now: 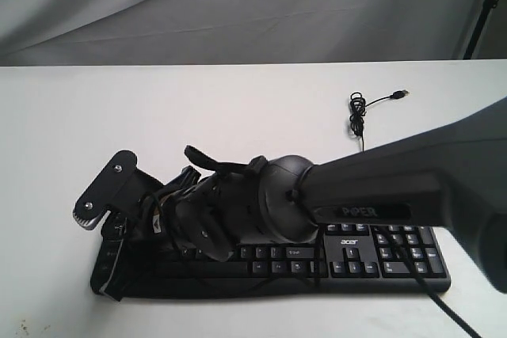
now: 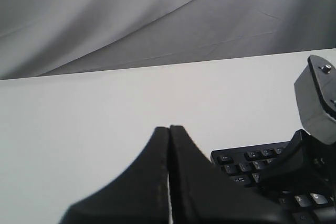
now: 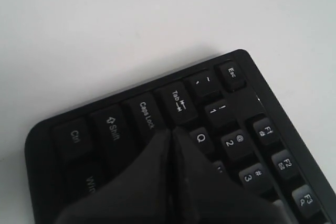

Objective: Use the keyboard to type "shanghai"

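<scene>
The black keyboard (image 1: 396, 255) lies along the near edge of the white table, its left half covered by my right arm (image 1: 380, 187), which reaches across from the right. In the right wrist view my right gripper (image 3: 172, 130) is shut and empty. Its tips hover low over the keyboard (image 3: 110, 124) where Caps Lock, Tab and Q meet, and the key under them is hidden. My left gripper (image 2: 169, 129) is shut with nothing in it, off the Esc corner of the keyboard (image 2: 247, 163), over bare table.
The keyboard's thin cable (image 1: 358, 116) lies coiled behind it, its USB plug (image 1: 402, 94) loose on the table. A grey cloth hangs at the back. A black pole (image 1: 483, 5) stands at the far right. The right arm's mount plate (image 2: 317, 103) sits close by.
</scene>
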`<state>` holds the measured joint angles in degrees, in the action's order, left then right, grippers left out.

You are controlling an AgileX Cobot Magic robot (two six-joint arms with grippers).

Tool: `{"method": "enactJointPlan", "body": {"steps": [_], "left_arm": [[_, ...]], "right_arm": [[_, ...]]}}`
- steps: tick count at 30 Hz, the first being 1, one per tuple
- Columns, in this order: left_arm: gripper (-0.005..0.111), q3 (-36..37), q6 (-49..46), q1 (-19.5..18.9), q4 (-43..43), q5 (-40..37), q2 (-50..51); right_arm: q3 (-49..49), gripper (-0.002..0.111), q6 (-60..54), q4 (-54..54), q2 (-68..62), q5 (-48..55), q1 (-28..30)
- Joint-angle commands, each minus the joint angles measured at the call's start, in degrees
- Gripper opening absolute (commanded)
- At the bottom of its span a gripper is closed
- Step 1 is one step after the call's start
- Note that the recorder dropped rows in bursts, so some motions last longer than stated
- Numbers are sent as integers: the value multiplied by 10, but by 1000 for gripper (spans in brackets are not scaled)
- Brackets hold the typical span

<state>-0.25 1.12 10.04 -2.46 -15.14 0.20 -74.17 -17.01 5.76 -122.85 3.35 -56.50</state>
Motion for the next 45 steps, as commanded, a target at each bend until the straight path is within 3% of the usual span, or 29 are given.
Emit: {"method": "enactJointPlan", "body": {"steps": [1,25,38,45], "left_arm": [[0,2,2,2,0,2,-2],[0,2,2,2,0,2,-2],[0,2,2,2,0,2,-2],[0,2,2,2,0,2,-2]], "right_arm": [[-3,0,-7,-3,-4,-12,-1],[1,0,-7,-16,19,7,0],[218,0,-4,28,160,-63,46],[236,0,-4,38,149,-84,46]]}}
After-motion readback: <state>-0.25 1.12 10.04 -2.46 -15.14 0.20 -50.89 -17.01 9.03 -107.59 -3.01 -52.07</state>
